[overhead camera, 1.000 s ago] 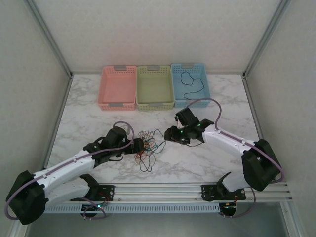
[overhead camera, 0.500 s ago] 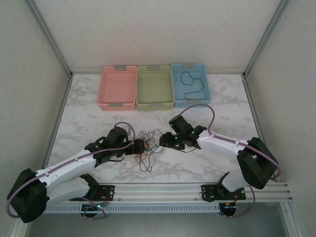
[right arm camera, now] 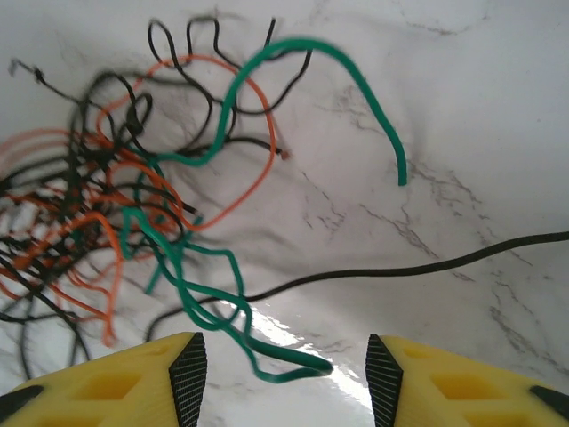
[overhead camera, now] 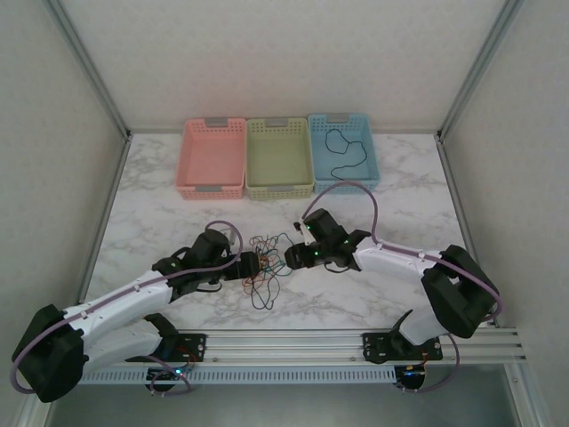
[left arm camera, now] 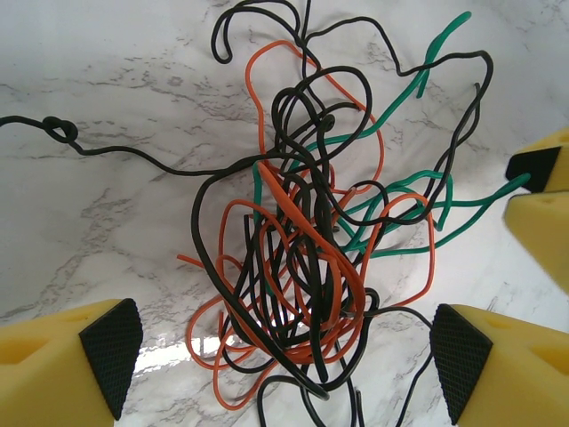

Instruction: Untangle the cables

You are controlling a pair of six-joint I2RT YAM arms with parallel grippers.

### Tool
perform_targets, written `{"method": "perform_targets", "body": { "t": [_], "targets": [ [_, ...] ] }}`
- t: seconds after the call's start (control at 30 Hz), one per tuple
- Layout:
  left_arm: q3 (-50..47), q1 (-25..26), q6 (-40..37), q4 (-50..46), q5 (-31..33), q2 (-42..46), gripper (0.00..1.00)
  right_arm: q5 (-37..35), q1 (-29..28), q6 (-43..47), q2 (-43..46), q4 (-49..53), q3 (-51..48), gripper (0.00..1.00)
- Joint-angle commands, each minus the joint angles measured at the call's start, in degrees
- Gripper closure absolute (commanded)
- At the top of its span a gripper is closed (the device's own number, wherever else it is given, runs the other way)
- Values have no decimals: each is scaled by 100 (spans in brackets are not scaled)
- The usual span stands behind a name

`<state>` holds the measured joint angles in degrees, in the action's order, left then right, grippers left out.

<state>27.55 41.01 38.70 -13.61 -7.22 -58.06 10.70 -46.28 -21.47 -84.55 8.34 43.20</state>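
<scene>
Progress: early, we judge; one thin black cable (overhead camera: 347, 147) lies in the far-right blue plastic basket (overhead camera: 372, 173) | Outstanding: tangle of thin black, red-orange and green cables (overhead camera: 267, 260) on the marble tabletop (overhead camera: 178, 222), centre-near, unseparated | left hand (overhead camera: 252, 265) wide, straddling the tangle, holding nothing | right hand (overhead camera: 292, 258) part-open beside a green loop, gripping nothing.

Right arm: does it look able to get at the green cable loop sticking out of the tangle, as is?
Probably yes. The right gripper is open, and a loop of the green cable lies uncovered on the marble between its fingers. A black cable runs just beyond and might get caught too.
</scene>
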Motion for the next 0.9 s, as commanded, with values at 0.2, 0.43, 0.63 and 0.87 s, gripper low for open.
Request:
{"method": "perform_targets", "body": {
  "t": [0.2, 0.43, 0.63, 0.87],
  "targets": [
    [-53, -58, -84, -174, 211, 216, 13, 216, 198, 1210, -225, -403, -27, 47],
    [-44, -53, -70, -108, 121, 145, 13, 711, 203, 1345, -407, -548, -19, 53],
    [-9, -53, -55, 75, 13, -196, 13, 746, 199, 1337, -441, -429, 65, 77],
    [13, -50, -2, 500, -128, -654, 13, 569, 206, 1374, -132, -317, 24, 100]
  ]
}}
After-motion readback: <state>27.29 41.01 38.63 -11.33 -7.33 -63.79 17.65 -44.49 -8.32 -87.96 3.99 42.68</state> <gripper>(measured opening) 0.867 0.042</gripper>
